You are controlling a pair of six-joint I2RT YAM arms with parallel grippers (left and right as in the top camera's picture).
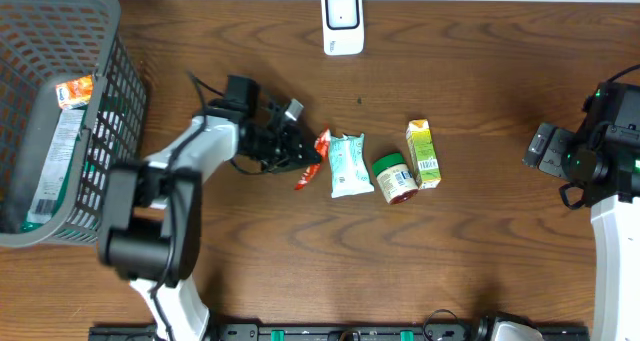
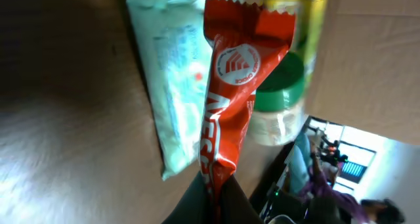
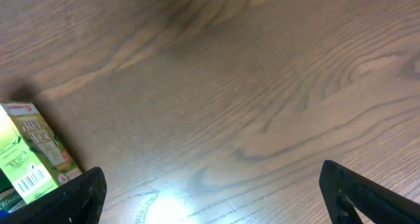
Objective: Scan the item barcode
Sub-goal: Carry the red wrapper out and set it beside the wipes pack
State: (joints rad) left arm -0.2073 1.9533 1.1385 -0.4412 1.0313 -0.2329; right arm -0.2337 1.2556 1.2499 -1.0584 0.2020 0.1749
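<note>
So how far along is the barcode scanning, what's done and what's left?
Done: perhaps the packets in the grey basket, a guess. In hand: the left pincer is shut on the red sachet, not yet at the white scanner. Left: scanning it, then likely the mint packet, green-lidded jar and green carton. The right pincer is open, off to the side.

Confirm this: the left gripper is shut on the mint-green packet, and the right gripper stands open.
One detail is wrong. The left gripper is shut on the red packet, not the mint-green packet, which lies beside it; the left wrist view shows this. The right gripper does stand open.
</note>
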